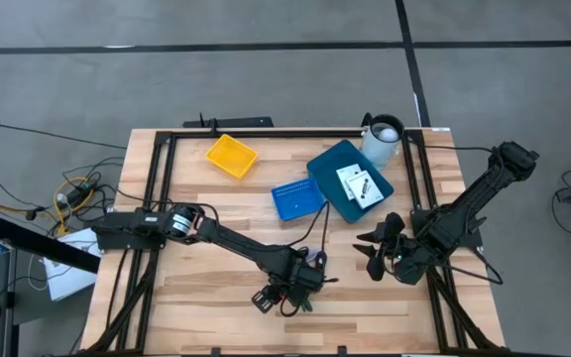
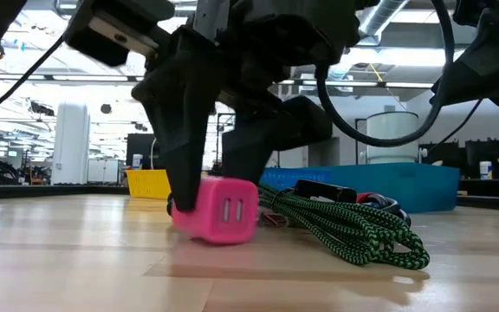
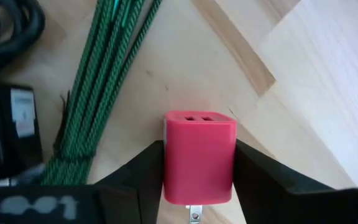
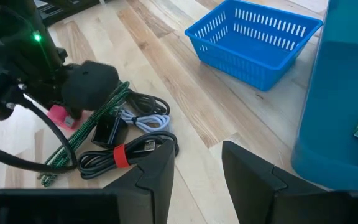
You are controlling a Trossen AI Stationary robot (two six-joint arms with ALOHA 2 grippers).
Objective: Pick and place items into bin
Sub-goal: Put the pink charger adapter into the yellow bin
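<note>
A red-pink charger block (image 3: pixel 199 163) with two ports on its end sits near the table's near edge, between the fingers of my left gripper (image 3: pixel 199 155), which is shut on it (image 1: pixel 284 293). A black-and-green cord (image 2: pixel 345 227) lies bundled on the wood just beside it, next to a small black piece (image 4: pixel 107 130) and coiled black cables (image 4: pixel 129 154). Two white cards (image 1: pixel 360 185) lie inside the big blue bin (image 1: pixel 327 169). My right gripper (image 4: pixel 197 167) hangs open above the table to the right of the pile (image 1: pixel 375 253). My left gripper pinches the red block by its two long side faces (image 3: pixel 166 163), one finger (image 3: pixel 143 171) on each side. The fingers come from above, pointing down. The block's port end (image 3: pixel 199 118) points away from the wrist, and its underside (image 2: pixel 219 236) rests on the table.
A small blue slotted basket (image 1: pixel 298 198) stands beside the big blue bin, and a yellow tray (image 1: pixel 232 156) sits near the far edge. A white cup (image 1: pixel 383 139) is at the far right. Bare wood lies to the left of the pile.
</note>
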